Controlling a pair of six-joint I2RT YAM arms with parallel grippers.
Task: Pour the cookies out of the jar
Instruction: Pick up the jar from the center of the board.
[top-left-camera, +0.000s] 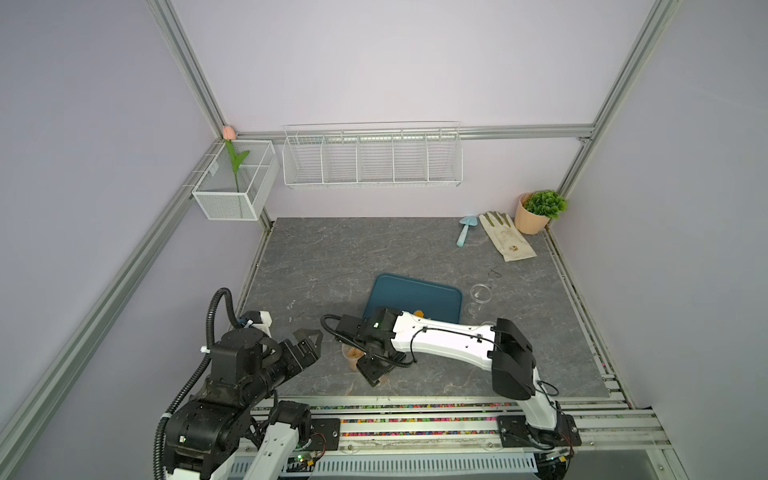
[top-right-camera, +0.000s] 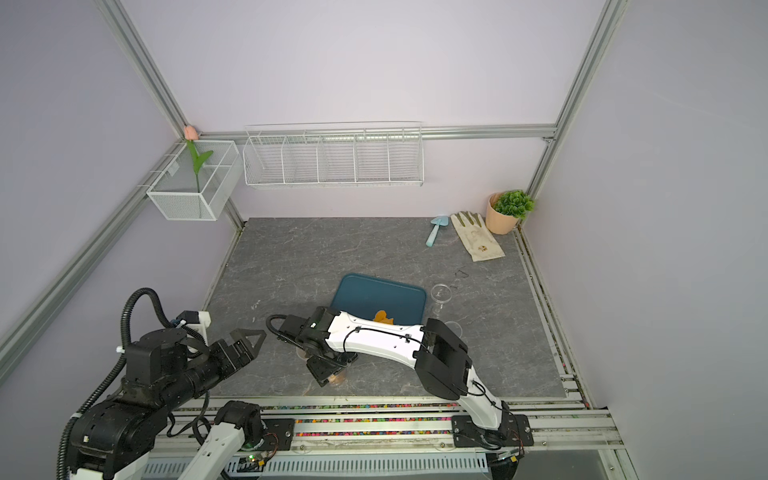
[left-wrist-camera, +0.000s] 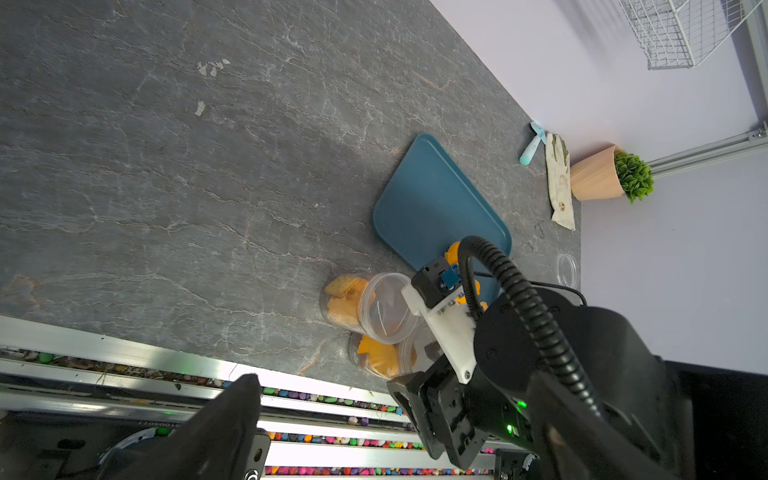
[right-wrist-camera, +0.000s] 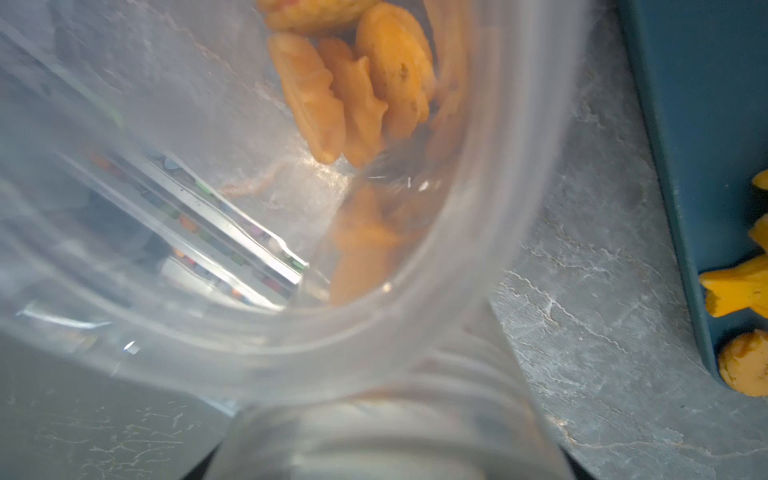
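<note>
Two clear jars lie near the table's front, both holding orange and tan cookies. My right gripper (top-left-camera: 373, 371) is closing on the jar (left-wrist-camera: 380, 358) nearer the front rail, and its threaded neck (right-wrist-camera: 374, 424) fills the space between the jaws. The other jar (left-wrist-camera: 365, 305) lies just beyond it, mouth uncovered. Cookies (right-wrist-camera: 353, 91) show through the clear walls. A few orange cookies (top-right-camera: 383, 318) lie on the blue tray (top-left-camera: 411, 293). My left gripper (top-left-camera: 318, 343) is open and empty, a short way left of the jars.
Two clear lids (top-right-camera: 441, 292) (top-right-camera: 453, 328) rest right of the tray. At the back right are a blue trowel (top-left-camera: 464, 230), a glove (top-left-camera: 505, 237) and a potted plant (top-left-camera: 536, 212). Wire baskets (top-left-camera: 372, 156) hang on the back wall. A metal rail (top-left-camera: 415, 411) borders the front.
</note>
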